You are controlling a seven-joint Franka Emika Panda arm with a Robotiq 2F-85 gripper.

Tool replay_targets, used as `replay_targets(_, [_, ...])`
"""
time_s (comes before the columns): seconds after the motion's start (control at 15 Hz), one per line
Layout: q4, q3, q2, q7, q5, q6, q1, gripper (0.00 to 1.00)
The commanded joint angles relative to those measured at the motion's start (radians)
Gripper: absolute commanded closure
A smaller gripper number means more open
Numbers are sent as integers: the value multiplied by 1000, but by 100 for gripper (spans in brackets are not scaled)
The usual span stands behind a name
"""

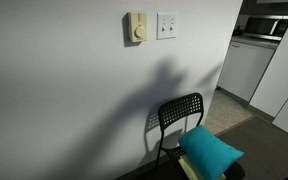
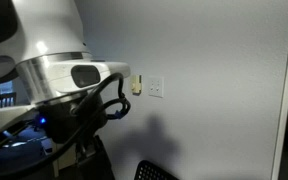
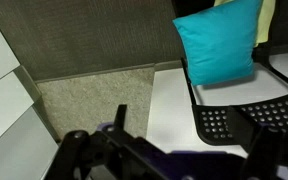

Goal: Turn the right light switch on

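The switch plate (image 1: 166,25) sits high on the wall (image 1: 64,70) beside a dial box (image 1: 136,28), unreached because the gripper (image 3: 159,158), jaws wide open, faces down toward a cushion (image 3: 219,42).

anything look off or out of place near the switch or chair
Nothing looks damaged or spilled. The white switch plate and the beige dial box sit straight on the wall. The teal cushion lies at a tilt on the seat of the black chair.

I see a black chair (image 1: 181,118) against the pale wall (image 1: 64,90); teal cushion (image 1: 210,150) on it; white cabinets (image 1: 246,65) beyond it.
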Motion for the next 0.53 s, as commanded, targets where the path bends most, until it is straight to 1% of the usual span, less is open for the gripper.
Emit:
replay_targets(0.0, [3,1,0,-1,2,-4,-1,0])
replay_targets(0.33, [3,1,0,-1,2,-4,-1,0])
replay_targets(0.47, [3,-7,2,-29,-3,0,9,0])
